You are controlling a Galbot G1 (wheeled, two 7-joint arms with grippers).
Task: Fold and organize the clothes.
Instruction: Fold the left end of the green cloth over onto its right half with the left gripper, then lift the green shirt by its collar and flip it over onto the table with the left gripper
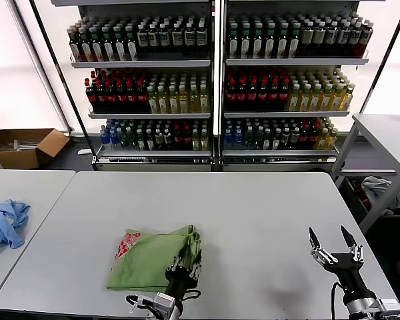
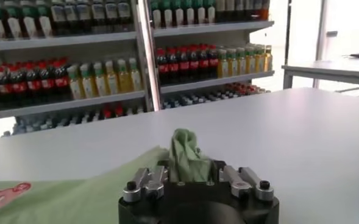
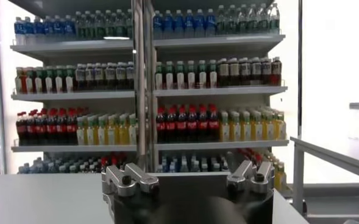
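Releasing a raised fold of the light green soft-fabric polo shirt (image 1: 150, 259) mid-fold, the left hand (image 1: 185, 267) is opening, while the right hand (image 1: 335, 248) waits spread apart.

text: none legible | bottle labels (image 1: 153, 100): unreadable | shirt patch (image 1: 125, 245): unreadable

Blue garment (image 1: 5, 223), cardboard box (image 1: 23, 147), shelved bottles (image 1: 213, 93), probably drinks

One green polo shirt (image 1: 150, 259), one blue garment (image 1: 5, 223) — two pincers, left (image 1: 185, 263) and right (image 1: 333, 243).
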